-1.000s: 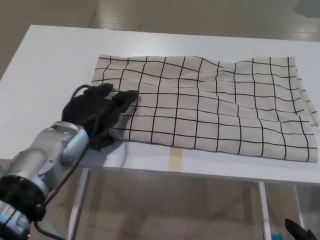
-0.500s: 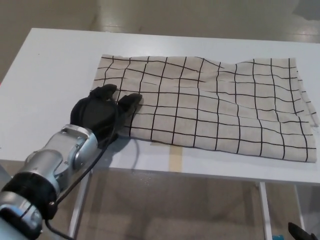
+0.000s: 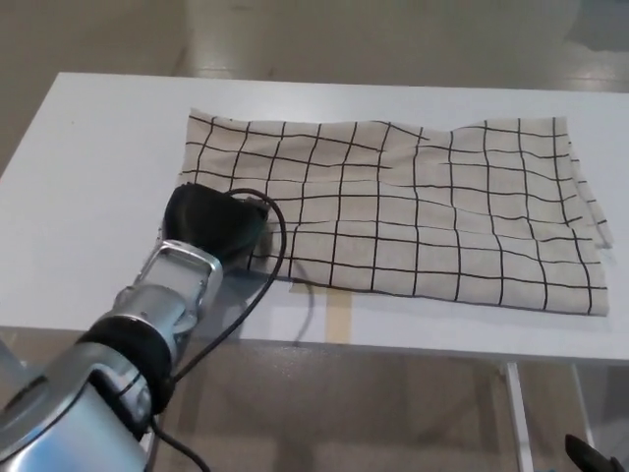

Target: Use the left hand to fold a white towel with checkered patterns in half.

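One hand is doing the work here: the left hand [image 3: 211, 222] is sitting on the near left corner of the towel [image 3: 413, 211], seen from behind, so whether it is pinching the cloth or only pressing on it I cannot tell. A black cable [image 3: 267, 258] is looping off the wrist across that same corner. Outward from the hand, the towel is lying spread along the white table [image 3: 88, 167], its long side running away to the right of the hand, with a few ripples near the far edge and layered hems showing at its right end. No part is being lifted or turned over, so the fold is looking not yet begun; carrying the left edge over to the right end is still ahead. The right hand is showing only its black tip
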